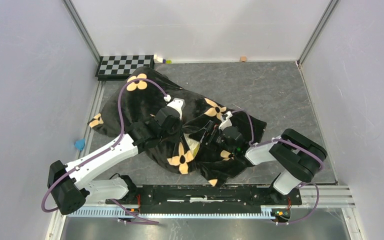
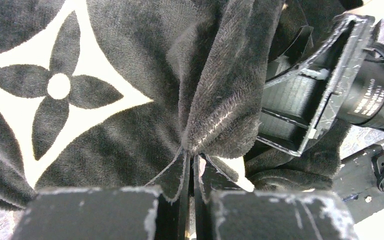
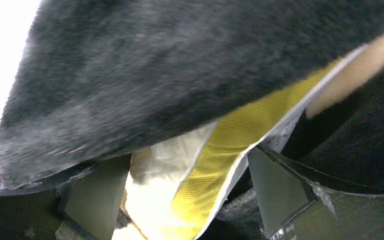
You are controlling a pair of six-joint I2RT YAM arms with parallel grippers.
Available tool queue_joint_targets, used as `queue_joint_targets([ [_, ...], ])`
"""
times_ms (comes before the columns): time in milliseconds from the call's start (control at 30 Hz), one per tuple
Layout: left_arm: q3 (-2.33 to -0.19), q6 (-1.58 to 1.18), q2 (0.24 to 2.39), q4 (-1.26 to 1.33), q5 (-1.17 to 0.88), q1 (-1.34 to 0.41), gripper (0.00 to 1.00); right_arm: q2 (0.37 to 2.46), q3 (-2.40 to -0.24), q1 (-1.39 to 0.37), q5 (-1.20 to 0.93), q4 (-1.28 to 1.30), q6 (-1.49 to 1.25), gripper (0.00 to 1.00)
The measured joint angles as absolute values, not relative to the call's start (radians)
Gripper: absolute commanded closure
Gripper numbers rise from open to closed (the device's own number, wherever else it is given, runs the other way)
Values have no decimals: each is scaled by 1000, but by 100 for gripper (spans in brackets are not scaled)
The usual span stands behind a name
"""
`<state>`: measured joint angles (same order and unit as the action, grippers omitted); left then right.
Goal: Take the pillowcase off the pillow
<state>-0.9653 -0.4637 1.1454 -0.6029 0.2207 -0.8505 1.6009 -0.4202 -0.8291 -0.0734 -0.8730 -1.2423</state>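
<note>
Nearest us, our left gripper [image 2: 192, 161] is clenched on a plush fold of the pillowcase [image 2: 130, 125]. Our right gripper [image 3: 185, 165] gapes, released, around the yellow edge of the pillow [image 3: 240, 130]. Both lie near the middle of the counter [image 1: 280, 90], and the limp, light case should pull best from its open hem.

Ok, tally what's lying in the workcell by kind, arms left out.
Pillowcase: 1
Pillow, mostly covered: 1
Checkerboard: 1
Small tan block: 1
Small blue object: 1
Small bits beside the checkerboard: 2
Total: 7
</note>
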Motion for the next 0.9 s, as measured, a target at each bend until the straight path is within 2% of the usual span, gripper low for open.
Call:
queue_joint_targets([
  [267,-935,-474,1136,-599,190,-783,98,1612,-420,-832,-27,-879,-1259,100],
  [600,-751,-578,1098,-447,173,-720,98,1259,-325,-725,-52,-647,-1115,100],
  [900,-589,-666,1097,-229,179,-651,98,928,-259,-439,-274,-302,-926,100],
])
